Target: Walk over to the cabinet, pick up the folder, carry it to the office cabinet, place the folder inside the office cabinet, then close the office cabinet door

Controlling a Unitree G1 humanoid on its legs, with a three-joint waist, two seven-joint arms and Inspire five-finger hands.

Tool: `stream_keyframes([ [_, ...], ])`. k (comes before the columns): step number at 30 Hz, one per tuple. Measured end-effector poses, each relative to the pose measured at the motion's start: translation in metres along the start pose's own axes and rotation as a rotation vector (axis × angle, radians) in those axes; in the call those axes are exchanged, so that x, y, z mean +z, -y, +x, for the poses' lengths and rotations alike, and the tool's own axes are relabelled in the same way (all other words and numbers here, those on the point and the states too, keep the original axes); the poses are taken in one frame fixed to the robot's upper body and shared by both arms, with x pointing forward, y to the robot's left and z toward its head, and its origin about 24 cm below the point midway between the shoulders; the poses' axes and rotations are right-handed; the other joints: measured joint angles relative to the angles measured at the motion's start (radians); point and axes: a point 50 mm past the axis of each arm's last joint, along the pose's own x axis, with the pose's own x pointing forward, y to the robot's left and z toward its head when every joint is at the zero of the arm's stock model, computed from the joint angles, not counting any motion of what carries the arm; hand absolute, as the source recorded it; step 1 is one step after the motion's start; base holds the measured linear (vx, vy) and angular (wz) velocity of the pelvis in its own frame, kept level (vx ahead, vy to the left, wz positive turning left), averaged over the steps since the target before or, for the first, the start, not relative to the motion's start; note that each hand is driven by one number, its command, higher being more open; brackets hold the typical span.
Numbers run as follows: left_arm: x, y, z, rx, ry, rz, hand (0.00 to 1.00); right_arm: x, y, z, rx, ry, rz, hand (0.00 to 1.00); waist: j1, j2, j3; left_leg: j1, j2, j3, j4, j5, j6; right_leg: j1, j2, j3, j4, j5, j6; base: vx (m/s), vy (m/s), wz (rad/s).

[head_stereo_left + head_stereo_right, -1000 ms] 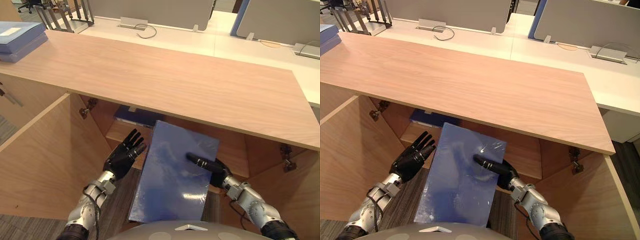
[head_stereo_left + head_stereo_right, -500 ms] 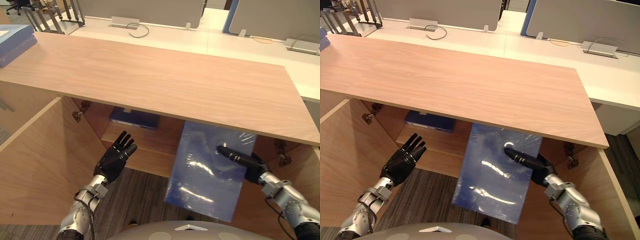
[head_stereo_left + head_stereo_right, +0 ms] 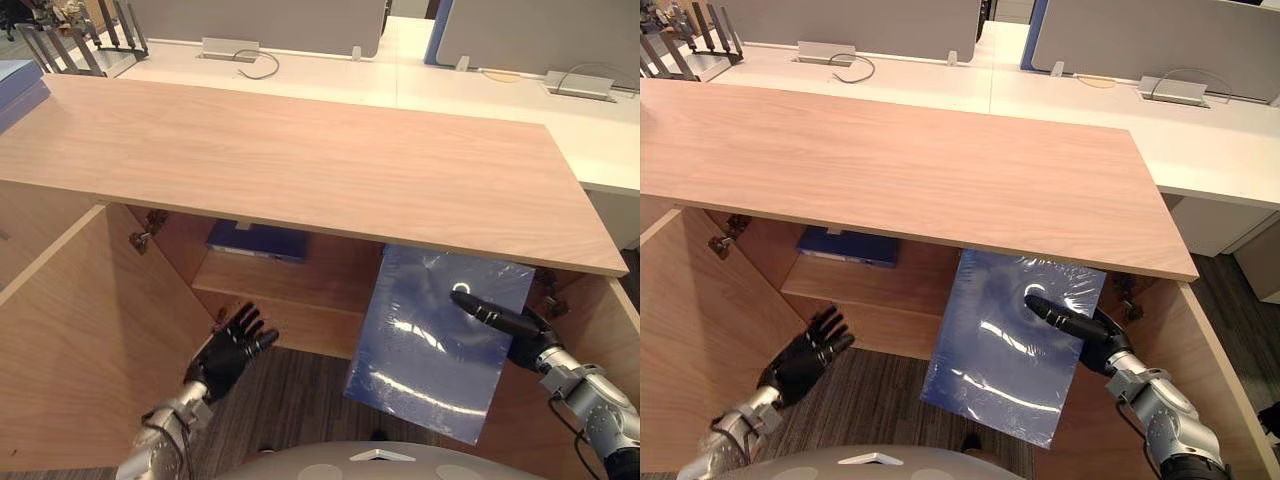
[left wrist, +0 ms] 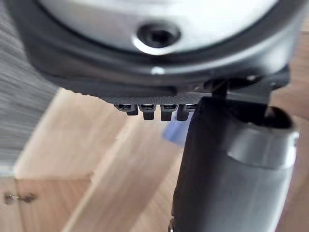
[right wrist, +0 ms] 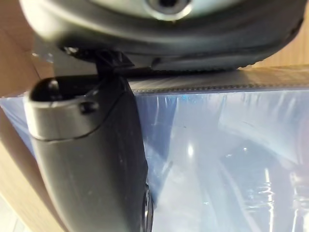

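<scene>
At the far left, the left door [image 3: 70, 340] of the cabinet [image 3: 300, 150] stands swung out towards the camera, and a blue box [image 3: 20, 85] lies on the left end of the cabinet's wooden top. Just inside that door the left hand [image 3: 232, 352] hangs low over the carpet [image 3: 290, 400], palm down, its fingers [image 3: 255, 335] straight and spread, touching nothing. Behind and above it the shelf [image 3: 290, 285] inside the cabinet carries a second, dark blue folder [image 3: 258, 240], lying flat near the back. Right of the middle, the folder [image 3: 425, 350], blue and glossy under a clear cover, is in the air in front of the cabinet's right half; it tilts, with its far edge just under the front lip of the top and its near edge lower, over the carpet. It is well apart from the left hand. The right hand [image 3: 525, 335] grips it at its right edge: the thumb [image 3: 485, 312] lies stretched along the upper face, while the fingers are under the folder, out of sight. Past the cabinet runs a white desk [image 3: 330, 75].
</scene>
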Motion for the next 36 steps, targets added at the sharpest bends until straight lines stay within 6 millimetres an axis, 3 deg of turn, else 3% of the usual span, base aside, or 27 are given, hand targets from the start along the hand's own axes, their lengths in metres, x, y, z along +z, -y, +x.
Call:
stream_keyframes([
  [2, -0.020, -0.010, -0.008, 0.074, -0.066, -0.020, 1.00, 0.001, -0.001, 0.002, 0.002, 0.007, -0.003, 0.00, 0.000, 0.000, 0.000, 0.000, 0.000, 0.000, 0.001, -0.003, 0.001, 0.000, 0.000, 0.000, 0.000, -0.001, 0.001, 0.04, 0.011, 0.01],
  [3, -0.038, -0.019, -0.018, 0.160, -0.141, -0.017, 1.00, 0.000, -0.001, 0.003, -0.008, 0.022, 0.004, 0.00, 0.004, -0.001, 0.000, -0.002, -0.001, -0.002, 0.001, -0.004, 0.001, 0.000, 0.000, -0.003, 0.000, -0.002, 0.000, 0.03, 0.005, 0.05],
  [6, -0.058, -0.028, -0.031, 0.269, -0.199, -0.026, 1.00, -0.002, -0.004, 0.005, -0.011, 0.031, 0.018, 0.00, 0.007, -0.001, 0.001, -0.007, -0.001, -0.009, 0.003, -0.004, 0.001, 0.001, -0.001, -0.011, 0.000, -0.003, 0.000, 0.02, -0.001, 0.08],
  [11, -0.076, -0.037, -0.045, 0.420, -0.238, -0.040, 1.00, -0.006, -0.007, 0.007, -0.020, 0.036, 0.032, 0.00, 0.028, -0.001, 0.001, -0.013, -0.001, -0.025, 0.019, -0.009, 0.000, 0.008, -0.002, -0.019, 0.008, -0.012, 0.000, -0.01, -0.001, 0.08],
  [17, -0.093, -0.043, -0.057, 0.566, -0.305, -0.029, 1.00, -0.002, -0.012, 0.011, -0.031, 0.044, -0.006, 0.00, 0.024, 0.000, 0.001, -0.012, -0.001, -0.029, 0.017, -0.009, 0.000, -0.001, -0.005, -0.022, 0.033, -0.028, 0.001, -0.01, 0.001, 0.02],
  [23, -0.101, -0.041, -0.059, 0.606, -0.328, -0.037, 1.00, -0.007, -0.015, 0.014, -0.109, 0.119, 0.021, 0.00, 0.027, 0.000, 0.002, -0.012, -0.002, -0.031, 0.015, -0.009, 0.000, 0.000, -0.006, -0.025, 0.031, -0.028, 0.002, 0.00, 0.000, 0.00],
  [30, -0.095, -0.038, -0.048, 0.614, -0.309, -0.028, 1.00, -0.013, -0.034, 0.019, -0.113, 0.161, 0.008, 0.00, 0.026, 0.011, 0.014, -0.012, -0.003, -0.031, 0.013, -0.009, 0.000, 0.000, -0.007, -0.028, 0.030, -0.028, 0.002, 0.00, -0.004, 0.00],
  [36, -0.094, -0.032, -0.040, 0.586, -0.337, 0.042, 1.00, -0.038, -0.051, 0.024, -0.083, 0.127, 0.067, 0.00, 0.029, 0.015, 0.022, -0.012, -0.004, -0.032, 0.009, -0.009, 0.000, 0.000, -0.008, -0.034, 0.028, -0.029, 0.003, 0.00, 0.000, 0.00],
])
